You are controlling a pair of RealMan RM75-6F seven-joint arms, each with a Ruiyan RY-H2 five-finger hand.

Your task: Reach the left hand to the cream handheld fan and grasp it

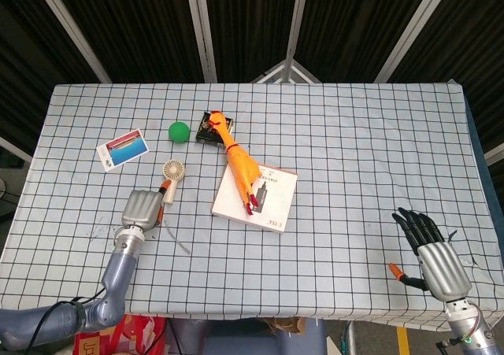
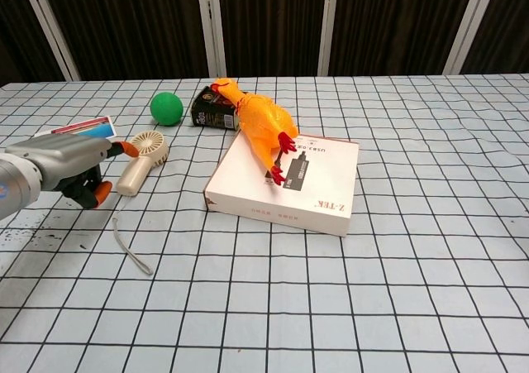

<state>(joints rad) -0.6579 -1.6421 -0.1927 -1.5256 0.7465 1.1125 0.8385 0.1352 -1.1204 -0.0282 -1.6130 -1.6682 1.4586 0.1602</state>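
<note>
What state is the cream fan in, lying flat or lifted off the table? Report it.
Lying flat. The fan rests on the tablecloth, round head away from the robot. The left hand sits beside its handle, not visibly closed on it.

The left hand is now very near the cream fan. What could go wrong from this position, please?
1. The left hand sits at the handle end of the cream handheld fan, not clearly around it; closing now may push the fan away instead of gripping it.
2. The fan's strap trails on the tablecloth below the hand, so fingers might catch it and drag the fan.
3. The green ball lies just beyond the fan's head; a shoved fan could set it rolling.
</note>
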